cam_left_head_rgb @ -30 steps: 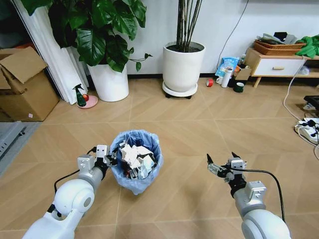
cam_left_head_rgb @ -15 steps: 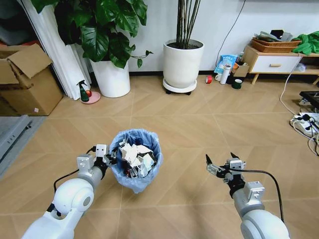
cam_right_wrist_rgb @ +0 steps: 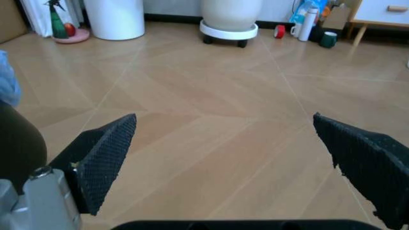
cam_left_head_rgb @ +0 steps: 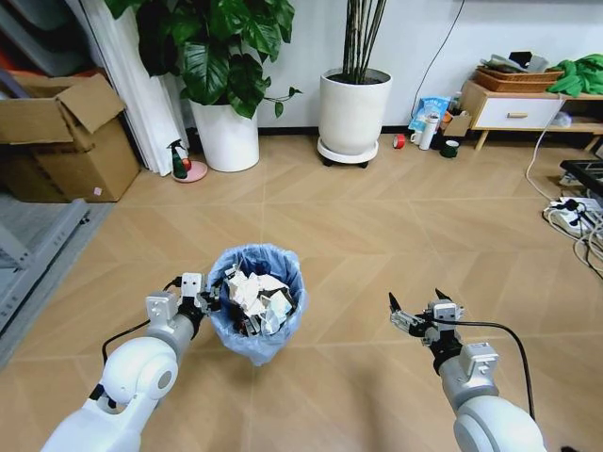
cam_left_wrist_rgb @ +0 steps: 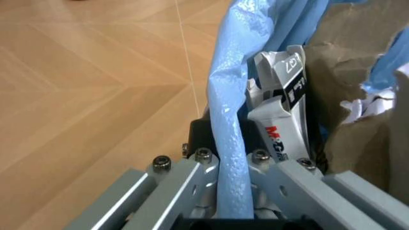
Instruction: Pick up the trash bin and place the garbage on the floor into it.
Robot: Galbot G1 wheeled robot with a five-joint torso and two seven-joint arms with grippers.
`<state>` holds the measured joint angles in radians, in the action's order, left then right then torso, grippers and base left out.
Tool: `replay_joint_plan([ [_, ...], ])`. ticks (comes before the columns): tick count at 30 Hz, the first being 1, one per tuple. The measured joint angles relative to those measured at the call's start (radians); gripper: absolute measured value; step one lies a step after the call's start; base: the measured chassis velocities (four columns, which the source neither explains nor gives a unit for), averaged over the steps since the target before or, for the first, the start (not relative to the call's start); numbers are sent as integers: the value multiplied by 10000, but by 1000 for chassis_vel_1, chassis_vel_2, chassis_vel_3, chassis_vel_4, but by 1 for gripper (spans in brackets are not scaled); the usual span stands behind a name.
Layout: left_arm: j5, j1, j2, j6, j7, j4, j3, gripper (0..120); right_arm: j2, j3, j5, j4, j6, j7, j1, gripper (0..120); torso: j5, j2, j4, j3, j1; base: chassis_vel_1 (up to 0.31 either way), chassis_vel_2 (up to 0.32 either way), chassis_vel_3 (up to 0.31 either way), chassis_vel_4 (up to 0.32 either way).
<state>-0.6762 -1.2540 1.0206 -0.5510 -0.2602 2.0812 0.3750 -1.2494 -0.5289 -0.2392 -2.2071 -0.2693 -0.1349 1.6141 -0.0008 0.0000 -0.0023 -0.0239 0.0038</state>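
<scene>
gripping trash bin (cam_left_head_rgb: 256, 311) rim, left gripper (cam_left_head_rgb: 209, 299), right gripper (cam_left_head_rgb: 415, 313) spread

Left wrist view: white carton (cam_left_wrist_rgb: 284, 105) in the bin (cam_left_wrist_rgb: 211, 129) has "G7" printed in white on a dark patch near its top, plus red letters lower down, approx. "M·G", partly cut off. Other legible txt: "0.5mm".

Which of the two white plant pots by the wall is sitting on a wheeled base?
The right-hand white pot, holding the tall thin stems; it stands on a low white caster base. The left pot, with broad leaves, sits directly on the floor.
</scene>
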Motion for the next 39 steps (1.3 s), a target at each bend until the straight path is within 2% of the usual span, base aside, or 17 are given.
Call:
replay_joint_plan([
  [4, 12, -40, 12, 26, 14, -13, 10, 0, 42, 51, -14, 38, 1, -3, -72, 100, 3, 0, -1, 1, 0, 190, -247, -198, 231],
  [5, 13, -52, 18, 41, 17, -14, 11, 0, 62, 75, -20, 58, 1, -10, -98, 100, -7, 0, 0, 0, 0, 182, -239, -175, 212],
  [8, 15, -74, 19, 64, 20, -14, 32, 0, 80, 122, -23, 97, 1, -27, -138, 100, 6, 0, 0, 0, 0, 182, -214, -180, 205],
  [15, -10, -65, 10, 66, 20, -13, 64, 0, 139, 137, -37, 113, 6, -54, -173, 100, -5, 0, 1, -1, 1, 179, -162, -172, 168],
  [18, -16, -58, 7, 67, 12, -5, 53, 0, 140, 137, -41, 110, 8, -69, -168, 100, 5, 0, -1, -1, 1, 194, -162, -205, 151],
  [21, -17, -64, 15, 67, 9, 6, 40, 0, 145, 129, -45, 103, 11, -75, -153, 100, -5, 0, -1, -1, 0, 192, -189, -189, 195],
  [23, -11, -82, 37, 67, 5, 16, 39, 0, 158, 122, -45, 101, 27, -77, -128, 100, 4, 0, 1, -1, 0, 195, -185, -179, 202],
  [26, -1, -93, 51, 68, 7, 16, 39, 0, 157, 115, -45, 99, 32, -81, -119, 100, -6, 0, 1, -1, 0, 172, -198, -188, 200],
  [29, 7, -88, 52, 76, 12, 17, 40, 0, 154, 113, -46, 100, 45, -97, -119, 100, 6, 0, 0, -1, 0, 180, -199, -197, 189],
  [31, 4, -80, 53, 79, 17, 17, 38, 0, 143, 110, -48, 104, 55, -100, -117, 100, -4, 0, 0, -1, 0, 190, -165, -188, 190],
  [39, -1, -72, 68, 85, 14, 15, 40, 0, 111, 65, -350, 271, 454, -109, -256, 100, 2, 0, 0, 2, -2, 147, -133, -155, 149],
])
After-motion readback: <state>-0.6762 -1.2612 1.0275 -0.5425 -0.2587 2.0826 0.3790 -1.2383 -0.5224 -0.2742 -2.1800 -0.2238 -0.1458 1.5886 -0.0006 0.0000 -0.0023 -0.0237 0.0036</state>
